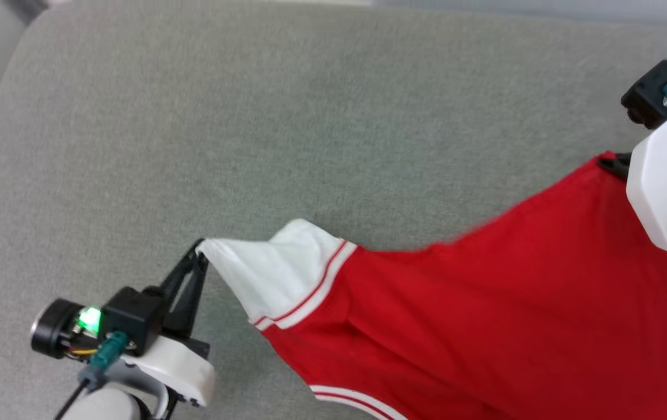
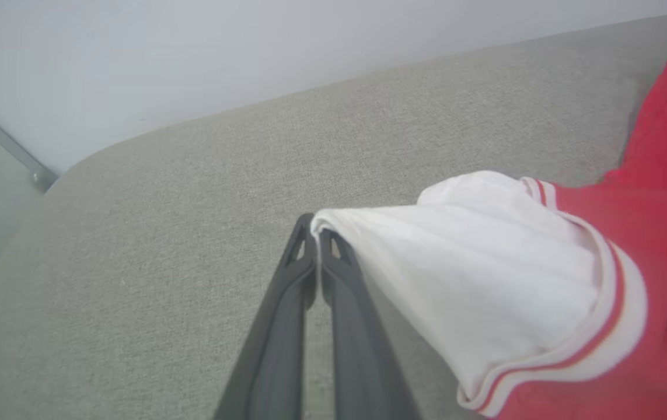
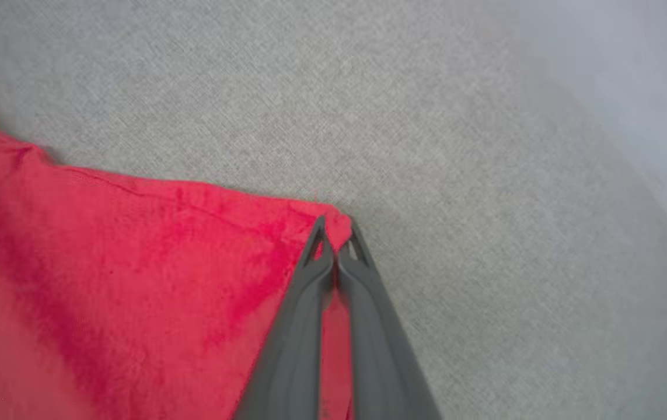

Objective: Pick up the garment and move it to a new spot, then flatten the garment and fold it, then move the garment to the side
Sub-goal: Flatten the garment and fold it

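While the garment (image 1: 485, 303) stretches across the grey cushion (image 1: 251, 116), left gripper (image 1: 200, 248) pinching its white sleeve tip (image 1: 222, 254) toward the left edge, right gripper (image 3: 336, 233) pinching a red corner (image 3: 286, 216)

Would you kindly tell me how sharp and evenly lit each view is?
Head view: soft, even light, garment smeared along its upper edge. Left wrist view: white sleeve fairly crisp, red cloth blurred at right. Right wrist view: grey cushion weave sharp, red cloth blurring toward the lower left.

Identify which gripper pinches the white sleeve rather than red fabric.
The left gripper, shut on the white sleeve of the garment; the right gripper clamps a red corner.
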